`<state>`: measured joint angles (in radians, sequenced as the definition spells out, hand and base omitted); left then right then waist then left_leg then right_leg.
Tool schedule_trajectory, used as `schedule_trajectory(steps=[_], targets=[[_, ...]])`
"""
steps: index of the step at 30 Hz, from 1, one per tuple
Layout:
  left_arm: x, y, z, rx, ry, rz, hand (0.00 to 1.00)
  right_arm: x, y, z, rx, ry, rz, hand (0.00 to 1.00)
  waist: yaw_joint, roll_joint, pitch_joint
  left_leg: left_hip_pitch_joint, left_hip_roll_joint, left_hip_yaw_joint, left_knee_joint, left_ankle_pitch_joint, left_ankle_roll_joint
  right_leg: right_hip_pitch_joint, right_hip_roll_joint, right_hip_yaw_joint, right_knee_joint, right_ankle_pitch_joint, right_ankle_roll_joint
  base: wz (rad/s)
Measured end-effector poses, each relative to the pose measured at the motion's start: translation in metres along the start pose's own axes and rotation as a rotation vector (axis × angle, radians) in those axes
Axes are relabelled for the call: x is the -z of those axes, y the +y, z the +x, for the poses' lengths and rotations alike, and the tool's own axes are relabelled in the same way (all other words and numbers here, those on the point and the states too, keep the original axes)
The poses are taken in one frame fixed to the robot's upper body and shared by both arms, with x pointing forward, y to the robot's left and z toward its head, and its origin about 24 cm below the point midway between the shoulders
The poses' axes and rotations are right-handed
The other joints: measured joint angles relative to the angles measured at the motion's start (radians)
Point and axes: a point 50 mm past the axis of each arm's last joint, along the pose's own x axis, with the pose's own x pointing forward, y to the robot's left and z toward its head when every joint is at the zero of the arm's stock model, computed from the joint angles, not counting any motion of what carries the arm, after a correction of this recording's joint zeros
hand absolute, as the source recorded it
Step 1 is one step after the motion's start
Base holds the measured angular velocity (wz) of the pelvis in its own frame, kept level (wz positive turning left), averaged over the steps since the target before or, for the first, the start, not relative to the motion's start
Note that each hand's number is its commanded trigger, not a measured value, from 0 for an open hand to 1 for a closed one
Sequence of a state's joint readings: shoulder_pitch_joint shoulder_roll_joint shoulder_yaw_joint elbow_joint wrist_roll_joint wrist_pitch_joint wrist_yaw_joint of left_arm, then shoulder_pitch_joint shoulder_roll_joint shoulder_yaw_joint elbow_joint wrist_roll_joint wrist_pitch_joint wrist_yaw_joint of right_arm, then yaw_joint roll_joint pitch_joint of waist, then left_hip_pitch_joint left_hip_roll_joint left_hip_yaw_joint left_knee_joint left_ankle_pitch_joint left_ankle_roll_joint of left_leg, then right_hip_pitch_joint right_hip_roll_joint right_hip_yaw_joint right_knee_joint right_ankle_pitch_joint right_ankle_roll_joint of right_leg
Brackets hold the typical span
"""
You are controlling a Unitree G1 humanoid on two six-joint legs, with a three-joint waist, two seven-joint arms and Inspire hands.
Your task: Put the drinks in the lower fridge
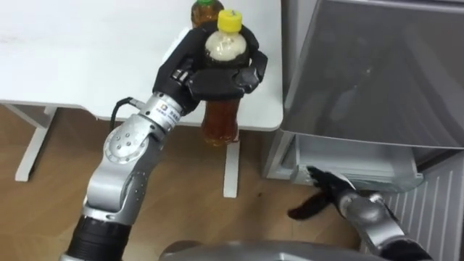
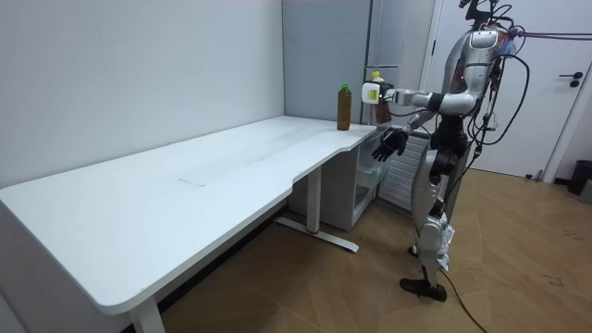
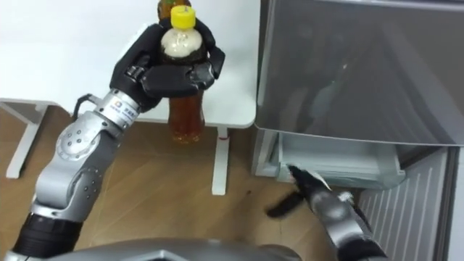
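My left hand [image 1: 217,76] is shut on a bottle of amber tea [image 1: 220,122] with a yellow cap, holding it upright in the air just past the table's near edge. A second tea bottle [image 1: 206,11] stands on the white table [image 1: 87,51] right behind it, near the corner. My right hand [image 1: 330,190] is open and low, its dark fingers stretched out in front of the fridge's lower compartment [image 1: 355,163], whose pale inside shows. In the room view I stand at the table's end by the fridge, with the held bottle [image 2: 375,92] raised at chest height.
The grey upper fridge door [image 1: 377,65] is above the lower opening. A ribbed panel [image 1: 435,206] is at the lower right. A white table leg [image 1: 230,170] stands between the table and the fridge, on wooden floor.
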<state>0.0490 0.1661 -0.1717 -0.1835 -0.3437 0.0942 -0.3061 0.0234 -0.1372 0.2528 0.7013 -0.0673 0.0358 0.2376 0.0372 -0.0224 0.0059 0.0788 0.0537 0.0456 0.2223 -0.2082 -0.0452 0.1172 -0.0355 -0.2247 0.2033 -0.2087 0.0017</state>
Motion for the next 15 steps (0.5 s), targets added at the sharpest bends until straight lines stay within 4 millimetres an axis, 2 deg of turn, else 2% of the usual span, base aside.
schedule_trajectory(steps=[5, 6, 12, 15], targets=[[0.004, 0.001, -0.009, 0.025, 0.015, 0.006, 1.0, -0.01, 0.011, -0.001, -0.114, -0.071, 0.077, 0.0, -0.002, -0.002, 0.0012, -0.002, -0.017, -0.006, 0.011, -0.001, 0.001, 0.004, -0.016, -0.008, -0.002, -0.006, 0.009, 0.09], [0.004, 0.001, -0.011, 0.033, 0.017, 0.008, 1.0, -0.013, 0.012, -0.002, -0.137, -0.088, 0.08, 0.0, -0.002, -0.002, 0.0014, -0.007, -0.017, -0.006, 0.018, -0.004, 0.007, 0.004, -0.017, -0.011, 0.0, -0.007, 0.011, 0.1], [0.009, -0.003, -0.017, 0.108, 0.04, 0.002, 1.0, -0.054, 0.015, -0.011, -0.267, -0.274, 0.027, 0.0, -0.005, -0.003, 0.0026, -0.015, -0.017, -0.007, 0.031, -0.005, 0.008, 0.012, -0.018, -0.019, 0.001, -0.007, 0.01, 0.06], [0.011, -0.004, -0.019, 0.128, 0.048, -0.003, 1.0, -0.055, 0.017, -0.013, -0.313, -0.276, 0.01, 0.0, -0.003, -0.003, 0.0076, -0.019, -0.016, -0.009, 0.031, -0.005, 0.008, 0.007, -0.017, -0.025, 0.0, -0.008, 0.01, 0.07]])
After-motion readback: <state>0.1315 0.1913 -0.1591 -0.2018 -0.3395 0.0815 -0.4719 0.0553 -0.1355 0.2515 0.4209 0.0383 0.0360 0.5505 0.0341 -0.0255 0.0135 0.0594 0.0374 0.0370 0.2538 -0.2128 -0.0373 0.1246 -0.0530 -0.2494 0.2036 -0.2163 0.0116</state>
